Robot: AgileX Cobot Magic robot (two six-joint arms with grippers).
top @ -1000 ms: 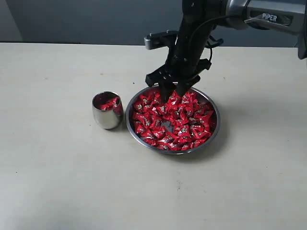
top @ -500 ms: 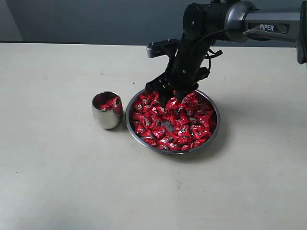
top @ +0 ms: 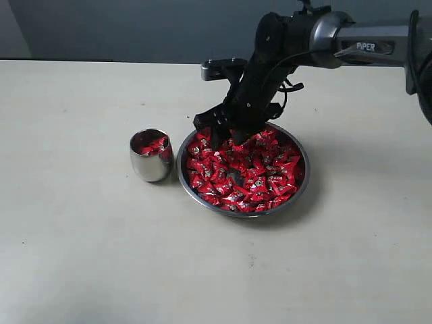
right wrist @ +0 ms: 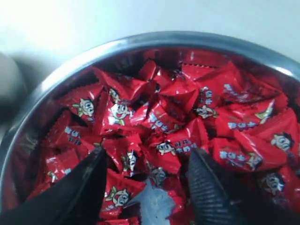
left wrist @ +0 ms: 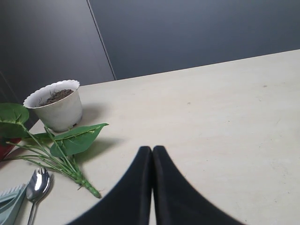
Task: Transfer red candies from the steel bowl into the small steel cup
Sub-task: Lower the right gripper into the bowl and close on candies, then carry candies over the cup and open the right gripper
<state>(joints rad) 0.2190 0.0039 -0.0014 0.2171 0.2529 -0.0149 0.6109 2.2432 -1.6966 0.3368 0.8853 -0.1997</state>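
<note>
The steel bowl (top: pixel 244 214) sits mid-table, heaped with red candies (top: pixel 260 172). To its left stands the small steel cup (top: pixel 151 165) with a few red candies (top: pixel 155 144) inside. My right gripper (top: pixel 226 138) is open, its tips coming down toward the candies at the bowl's far left side. In the right wrist view the gripper (right wrist: pixel 147 154) has its two dark fingers spread on either side of some candies (right wrist: pixel 168 147), inside the bowl's rim (right wrist: pixel 140 40), holding nothing. My left gripper (left wrist: pixel 152 150) is shut and empty over bare table, away from the bowl.
The left wrist view shows a white plant pot (left wrist: pixel 56 105), a leafy green stem (left wrist: pixel 70 140) and a spoon (left wrist: pixel 37 185) lying on the table. The right arm (top: pixel 351 40) reaches in from the upper right, above the far side of the bowl.
My right gripper has slid leftward along the bowl's far side, staying open and coming down toward the candies. Bowl and cup have not moved.
</note>
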